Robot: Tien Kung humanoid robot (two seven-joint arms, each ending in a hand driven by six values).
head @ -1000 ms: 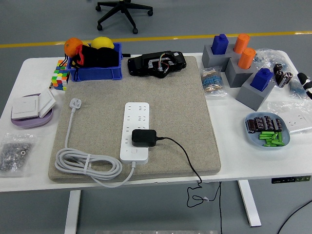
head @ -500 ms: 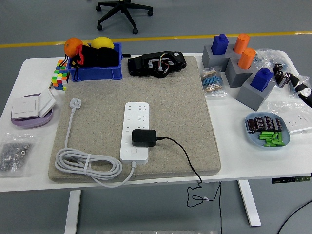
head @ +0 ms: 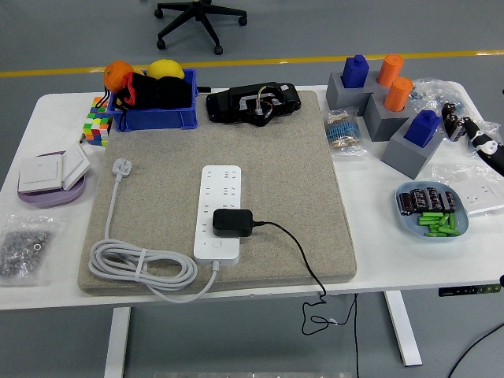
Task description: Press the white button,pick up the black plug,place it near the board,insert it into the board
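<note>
black plug (head: 232, 223) seated on white power strip (head: 219, 213), mat centre | likely light, rigid, smooth: pinch its side faces | right hand (head: 490, 147) at 3 o'clock desk edge, fingers unclear

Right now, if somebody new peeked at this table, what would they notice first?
Probably the white power strip in the middle of the grey mat, with the black plug sitting on it. Next, the orange and blue pegs in grey blocks at the far right, and the robot's right hand coming in there.
</note>
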